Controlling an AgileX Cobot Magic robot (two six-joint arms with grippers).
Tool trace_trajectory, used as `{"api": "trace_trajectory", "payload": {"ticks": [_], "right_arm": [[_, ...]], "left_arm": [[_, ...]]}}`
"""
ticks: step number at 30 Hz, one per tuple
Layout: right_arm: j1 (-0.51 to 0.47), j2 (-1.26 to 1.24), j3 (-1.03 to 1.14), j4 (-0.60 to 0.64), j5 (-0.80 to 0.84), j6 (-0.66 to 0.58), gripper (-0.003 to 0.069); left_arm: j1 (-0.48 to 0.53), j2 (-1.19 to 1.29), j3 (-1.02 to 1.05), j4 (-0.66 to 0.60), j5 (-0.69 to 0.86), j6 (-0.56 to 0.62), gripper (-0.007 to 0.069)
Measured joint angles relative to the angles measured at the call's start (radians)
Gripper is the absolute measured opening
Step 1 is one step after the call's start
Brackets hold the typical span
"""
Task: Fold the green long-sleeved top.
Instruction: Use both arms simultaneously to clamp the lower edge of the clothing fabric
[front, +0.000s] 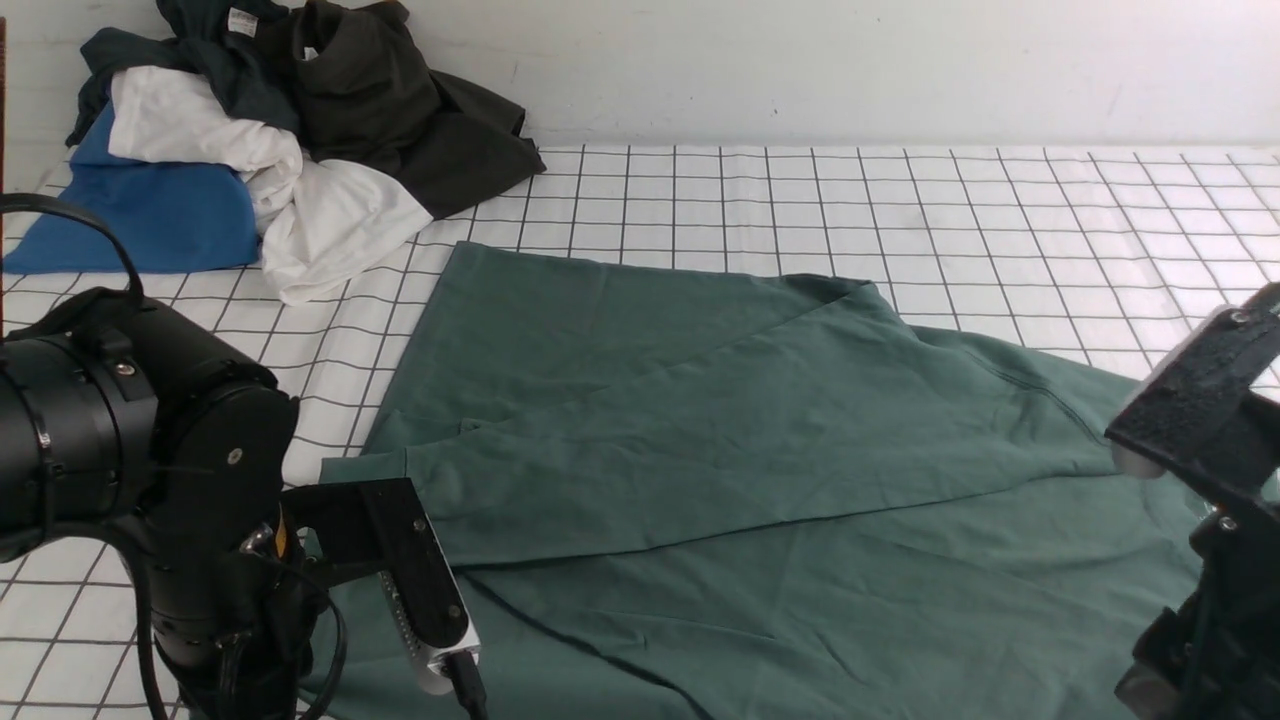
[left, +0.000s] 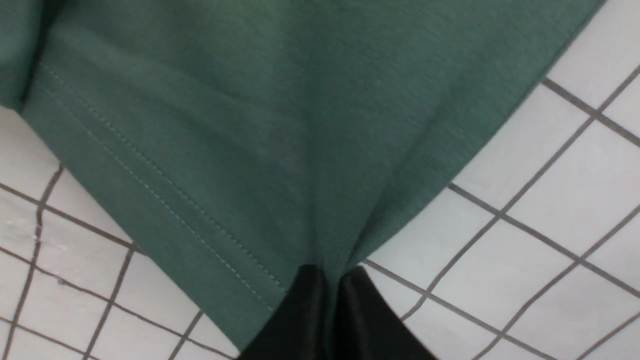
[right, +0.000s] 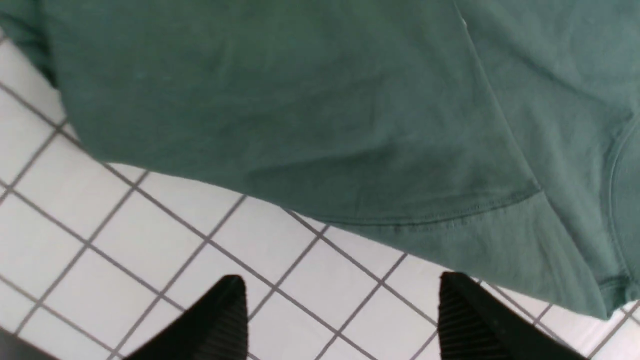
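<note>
Illumination is bright, even and diffuse. Shadows under the green long-sleeved top (right: 300, 100) are soft. Both wrist views are slightly blurred; the checked cloth (front: 1000, 220) nears overexposure.

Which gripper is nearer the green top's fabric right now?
Left. The left gripper is shut on a hemmed edge of the green long-sleeved top; the right gripper is open over the checked cloth, just off the fabric, not touching.

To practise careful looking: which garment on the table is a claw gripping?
The green top: the left claw is shut on its hem corner. The others lie in a pile, far left, untouched.
</note>
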Motion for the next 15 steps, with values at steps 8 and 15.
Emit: {"api": "trace_trajectory", "payload": {"ticks": [8,15], "right_arm": [[-0.052,0.187,0.12,-0.035,-0.106,-0.089,0.0583],[-0.054,0.355,0.148,-0.161,-0.283,-0.146,0.0585]], "left_arm": [[0.0,-0.001,0.0,-0.011,-0.028,0.0,0.0005],[0.0,-0.001,0.0,-0.024,-0.058,0.0,0.0006]]}}
